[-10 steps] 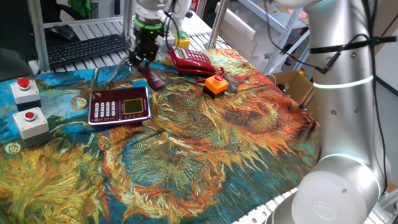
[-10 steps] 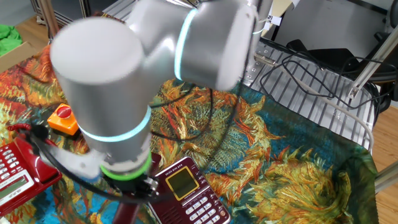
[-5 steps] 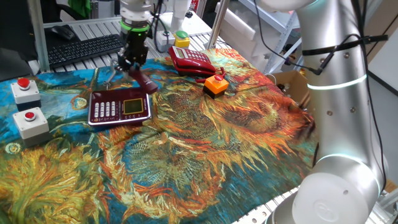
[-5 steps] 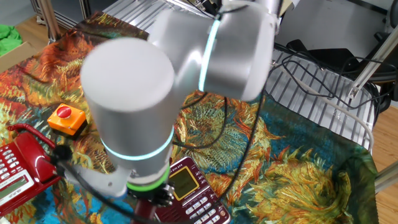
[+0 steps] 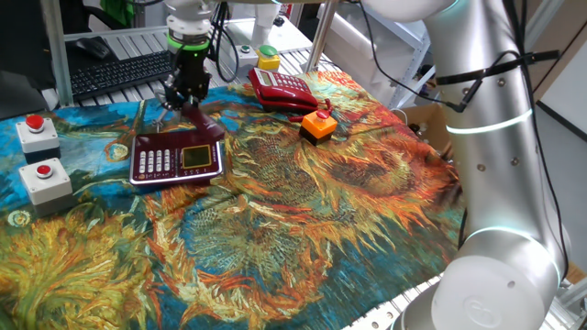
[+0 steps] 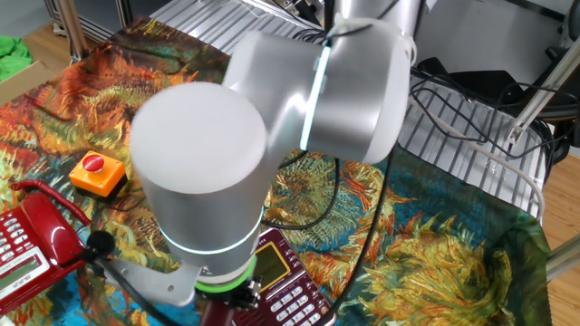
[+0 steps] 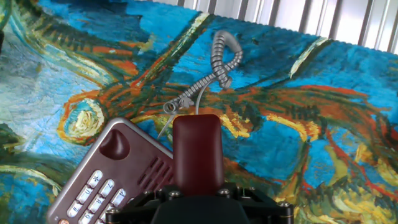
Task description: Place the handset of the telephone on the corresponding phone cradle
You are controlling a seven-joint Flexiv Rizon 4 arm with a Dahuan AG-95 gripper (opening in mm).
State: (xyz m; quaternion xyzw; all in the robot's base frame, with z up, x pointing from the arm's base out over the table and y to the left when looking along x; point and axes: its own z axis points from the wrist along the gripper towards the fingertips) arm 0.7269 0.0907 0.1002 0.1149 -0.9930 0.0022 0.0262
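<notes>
Handset [image 5: 197,120] clamped in my gripper [image 5: 183,95], hanging off the cloth at a slant, lower end near the far edge of the phone cradle [image 5: 176,156]. That much I get from one fixed view, which also gives me the whole layout: bright red telephone [image 5: 283,90] further back, orange button box [image 5: 318,125] beside it, two grey boxes with red buttons [image 5: 37,156] at the near-left edge of the sunflower tablecloth [image 5: 303,211].

Other fixed view is mostly blocked by my own arm [image 6: 236,163]; the grip itself is hidden there. It does show the cradle's [image 6: 281,281] yellowish display and a few white keys poking out under the wrist, plus the red telephone [image 6: 27,249] and orange box [image 6: 95,172] off to the left.

Hand view alone shows the cord: grey, coiled [image 7: 214,68], trailing from the handset's [image 7: 196,152] free end across the blue cloth. It also shows the handset end over the cloth just beside the cradle with its oval recess, not seated in it. Fingers show at the bottom edge of the frame here.

Handset: slim, dark maroon, glossy plastic, rounded rectangular end. Cradle matches in colour, squarish, rows of white keys.
</notes>
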